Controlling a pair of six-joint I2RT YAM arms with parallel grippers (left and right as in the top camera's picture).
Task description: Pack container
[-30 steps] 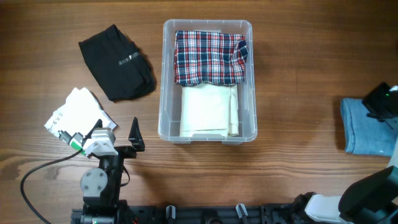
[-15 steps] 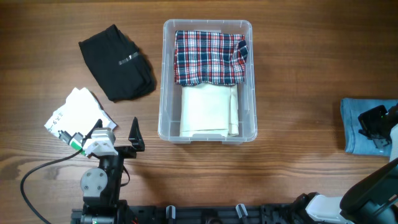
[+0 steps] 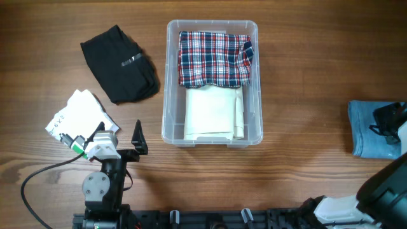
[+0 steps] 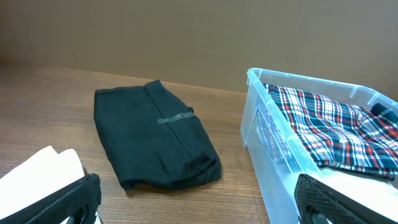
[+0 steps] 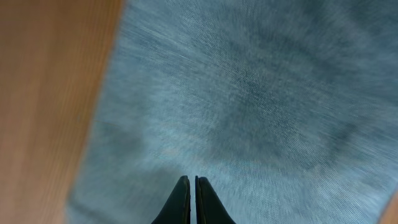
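Denim cloth (image 3: 364,130), blue and folded, lies at the right edge of the desk (image 3: 299,76) in the overhead view, well apart from the clear container (image 3: 166,95). The container already holds a plaid cloth (image 3: 213,58) in its far half and a cream folded cloth (image 3: 213,111) in its near half. A black garment (image 3: 121,63) and a white packet (image 3: 79,114) lie on the desk to the left of the container. The right arm (image 3: 391,121) hangs over the denim cloth. The left arm (image 3: 105,184) sits parked near the front edge.

Left wrist view: the left jaws are spread wide and hold nothing. The black garment lies ahead of them, beside the container wall.

Right wrist view: the right jaws are pressed together, tips pointing at the denim cloth, which fills the blurred frame. Contact with the fabric cannot be confirmed.

Step in hand, as judged: approach to the denim cloth for pick-up. The next move calls for spreading the right jaws, lowering onto a fold, pinching it, then carrying the cloth left to the container.
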